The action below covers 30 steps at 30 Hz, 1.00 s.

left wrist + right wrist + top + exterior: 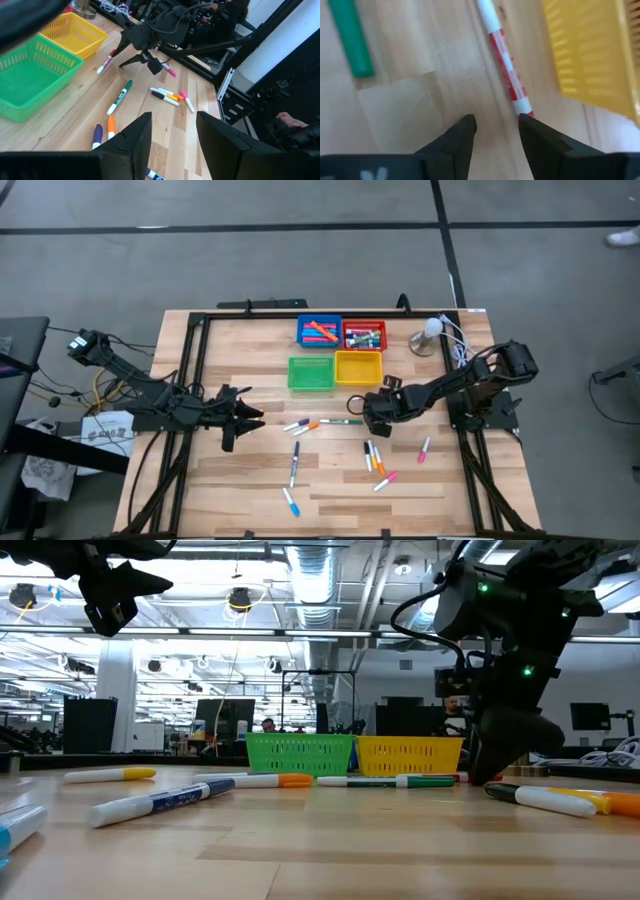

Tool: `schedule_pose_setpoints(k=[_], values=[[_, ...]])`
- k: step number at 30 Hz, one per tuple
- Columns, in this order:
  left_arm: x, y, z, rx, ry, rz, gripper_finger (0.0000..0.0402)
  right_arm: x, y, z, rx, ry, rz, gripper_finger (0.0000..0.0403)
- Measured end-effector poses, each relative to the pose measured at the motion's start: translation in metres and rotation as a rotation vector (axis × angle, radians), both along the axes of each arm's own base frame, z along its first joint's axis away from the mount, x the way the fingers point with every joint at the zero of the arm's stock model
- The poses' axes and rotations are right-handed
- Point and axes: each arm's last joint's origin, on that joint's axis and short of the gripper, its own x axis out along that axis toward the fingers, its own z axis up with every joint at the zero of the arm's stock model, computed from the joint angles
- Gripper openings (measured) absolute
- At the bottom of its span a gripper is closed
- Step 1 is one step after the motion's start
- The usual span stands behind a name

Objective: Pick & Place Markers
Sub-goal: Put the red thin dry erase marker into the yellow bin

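The right gripper (375, 420) is low over the table (250, 490), just in front of the yellow tray (358, 366), its fingers (462, 137) apart with nothing between them; a red-and-white marker (504, 62) lies on the wood just ahead of the fingertips, beside the yellow tray wall, and a green marker (350, 40) lies off to the other side. The left gripper (245, 420) hangs above the table's left side, its fingers (135, 140) apart and empty. Loose markers (325, 423) lie scattered across the middle and front of the table, a pink one (424, 450) apart to the right. More markers sit in the blue tray (319, 332) and the red tray (364, 336); the green tray (311, 374) holds none.
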Motion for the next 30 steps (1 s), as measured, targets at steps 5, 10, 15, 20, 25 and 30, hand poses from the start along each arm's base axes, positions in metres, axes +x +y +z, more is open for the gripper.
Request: schedule_pose_setpoints(k=[5, 10, 15, 20, 25, 30], values=[[0.0, 0.0, 0.0, 0.002, 0.002, 0.0, 0.0154, 0.001, -0.003, 0.0, -0.026, -0.002, 0.008, 0.0174], [0.0, 0.0, 0.0, 0.002, 0.003, 0.0, 0.0154, 0.002, -0.007, 0.001, -0.026, 0.002, 0.002, 0.0193], [0.0, 0.0, 0.0, 0.002, 0.003, 0.0, 0.0154, 0.002, -0.01, 0.001, -0.026, 0.008, 0.006, 0.0201], [0.0, 0.0, 0.0, 0.002, 0.003, 0.0, 0.0154, 0.002, -0.016, 0.001, -0.009, 0.011, -0.015, 0.0201], [0.0, 0.0, 0.0, 0.003, 0.003, 0.0, 0.0154, 0.003, -0.023, 0.001, 0.005, 0.013, -0.042, 0.0204], [0.0, 0.0, 0.0, 0.002, 0.003, 0.0, 0.0154, 0.002, -0.027, 0.001, 0.024, -0.007, -0.124, 0.0207]])
